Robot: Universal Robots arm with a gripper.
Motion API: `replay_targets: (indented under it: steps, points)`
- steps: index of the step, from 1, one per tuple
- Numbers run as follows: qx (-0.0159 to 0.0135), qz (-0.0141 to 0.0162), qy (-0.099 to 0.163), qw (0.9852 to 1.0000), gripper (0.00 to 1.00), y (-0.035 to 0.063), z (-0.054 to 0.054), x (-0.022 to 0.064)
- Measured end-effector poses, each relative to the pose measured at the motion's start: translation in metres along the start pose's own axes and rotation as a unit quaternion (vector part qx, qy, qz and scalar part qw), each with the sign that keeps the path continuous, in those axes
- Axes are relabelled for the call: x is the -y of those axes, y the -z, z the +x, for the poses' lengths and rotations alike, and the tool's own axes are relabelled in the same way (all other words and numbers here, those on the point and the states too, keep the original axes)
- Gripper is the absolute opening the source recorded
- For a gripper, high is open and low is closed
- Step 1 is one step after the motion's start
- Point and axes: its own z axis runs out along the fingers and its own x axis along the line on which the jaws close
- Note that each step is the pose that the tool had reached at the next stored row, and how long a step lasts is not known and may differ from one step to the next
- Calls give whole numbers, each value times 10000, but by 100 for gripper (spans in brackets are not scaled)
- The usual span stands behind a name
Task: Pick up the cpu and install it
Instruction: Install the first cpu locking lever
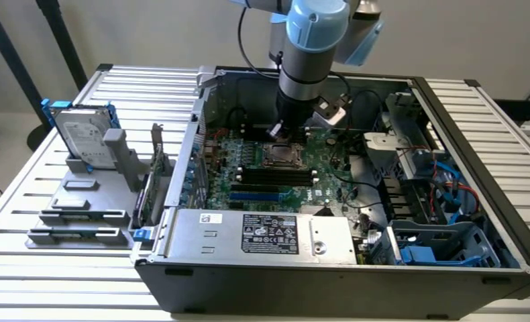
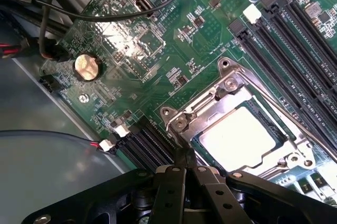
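Cpu (image 2: 239,135) lies flat, seated in socket (image 2: 181,124).

The exterior view looks down from high in front on the open case (image 1: 337,268) with the arm (image 1: 305,60) at 12 o'clock, while the wrist view hangs close above the board (image 2: 158,50), both sharing the socket (image 1: 283,155).

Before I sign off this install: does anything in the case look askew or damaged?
Nothing stands out. The cpu lies flat and square inside the socket frame on the motherboard, with the shut gripper just above the socket's edge.
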Motion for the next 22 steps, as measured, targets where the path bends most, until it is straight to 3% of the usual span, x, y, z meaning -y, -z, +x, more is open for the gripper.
replay_targets:
  steps: [7, 12, 22]
  points:
    - [-4, 13, 0, 10000, 11, 3, 6, -7]
    - [14, 37, -8, 10000, 11, 96, -1, -6]
    - [-3, 73, -13, 10000, 11, 240, -231, -60]
